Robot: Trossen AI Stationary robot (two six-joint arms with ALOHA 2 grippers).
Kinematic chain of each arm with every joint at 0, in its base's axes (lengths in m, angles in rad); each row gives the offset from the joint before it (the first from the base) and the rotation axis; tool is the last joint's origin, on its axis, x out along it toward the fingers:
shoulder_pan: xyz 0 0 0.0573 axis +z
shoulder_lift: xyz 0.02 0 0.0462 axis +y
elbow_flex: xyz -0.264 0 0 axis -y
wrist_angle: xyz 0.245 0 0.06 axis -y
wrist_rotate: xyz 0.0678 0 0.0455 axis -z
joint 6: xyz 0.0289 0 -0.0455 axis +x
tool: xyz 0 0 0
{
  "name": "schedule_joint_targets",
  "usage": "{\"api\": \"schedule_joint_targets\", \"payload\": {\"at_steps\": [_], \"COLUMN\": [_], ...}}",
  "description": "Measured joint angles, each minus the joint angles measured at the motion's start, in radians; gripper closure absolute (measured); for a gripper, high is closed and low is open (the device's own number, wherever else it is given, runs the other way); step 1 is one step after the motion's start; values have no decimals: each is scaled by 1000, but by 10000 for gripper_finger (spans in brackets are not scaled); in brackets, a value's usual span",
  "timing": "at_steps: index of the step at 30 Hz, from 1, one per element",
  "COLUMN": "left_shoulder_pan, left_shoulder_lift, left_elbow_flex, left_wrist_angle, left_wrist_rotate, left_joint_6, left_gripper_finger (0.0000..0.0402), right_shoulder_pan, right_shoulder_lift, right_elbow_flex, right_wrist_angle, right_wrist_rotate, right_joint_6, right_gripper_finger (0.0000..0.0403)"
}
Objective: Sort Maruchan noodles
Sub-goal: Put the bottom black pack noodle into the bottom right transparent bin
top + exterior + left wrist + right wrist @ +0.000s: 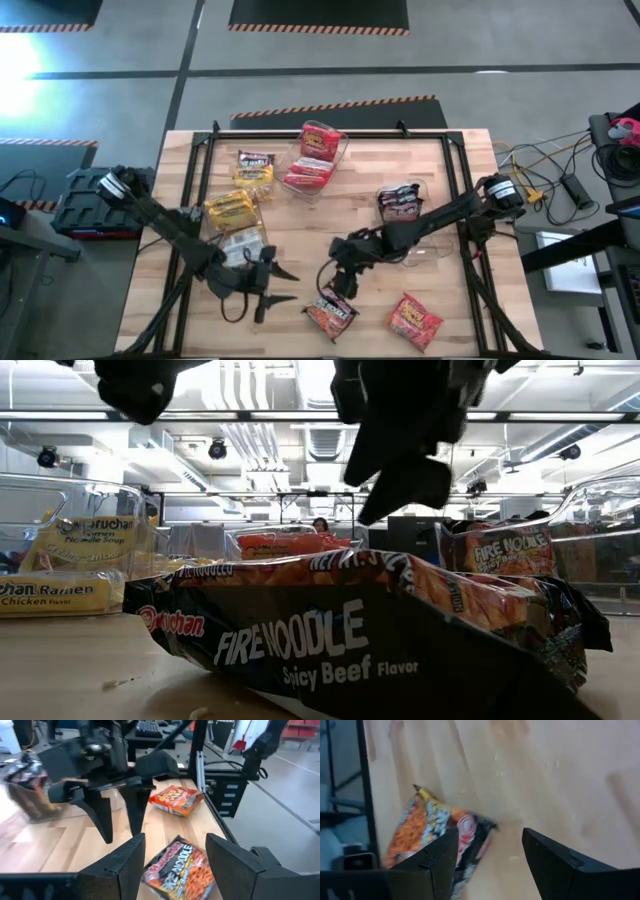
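Observation:
A dark Fire Noodle packet (330, 312) lies flat on the table near its front edge; it fills the low view (380, 640). My right gripper (343, 285) hovers open just above its far end (435, 835). My left gripper (290, 284) is open, nearly level, just left of the packet, which shows ahead between its fingers (177, 870). A red packet (415, 320) lies flat to the right, also seen in the left wrist view (175, 800). Neither gripper touches anything.
Clear bins stand farther back: one with yellow packets (255, 170), a second yellow packet (232, 208) in front of it, one with red packets (315, 155), one with dark packets (400, 200). The bin (245, 245) with yellow packets sits by my left arm. Black frame rails (460, 160) edge the table.

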Motion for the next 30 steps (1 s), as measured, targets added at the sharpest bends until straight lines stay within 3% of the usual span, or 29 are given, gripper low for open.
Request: {"api": "schedule_joint_targets", "payload": {"at_steps": [7, 11, 13, 18, 22, 27, 30], "left_shoulder_pan": [33, 36, 37, 45, 45, 46, 46], "left_shoulder_lift": [45, 38, 27, 18, 33, 80, 101], "left_elbow_flex": [28, -10, -30, -46, -47, -46, -42], "left_wrist_angle": [-4, 5, 43, 64, 55, 36, 59], "left_wrist_rotate": [17, 28, 29, 34, 36, 23, 19], "left_joint_6": [-58, -106, -107, -141, -280, -481, -523], "left_gripper_finger": [212, 215, 217, 218, 218, 218, 218], "right_shoulder_pan": [16, -3, -1, -5, -18, -7, 12], "right_shoulder_lift": [0, 0, -1, -2, -2, -1, 1], "right_elbow_flex": [1, 1, 1, 1, 1, 1, 0], "right_wrist_angle": [86, 86, 88, 88, 75, 76, 74], "right_wrist_rotate": [120, -84, -134, -138, -109, -195, -207], "right_joint_6": [223, 207, 200, 183, 229, 217, 186], "right_gripper_finger": [193, 193, 193, 193, 193, 193, 193]}}
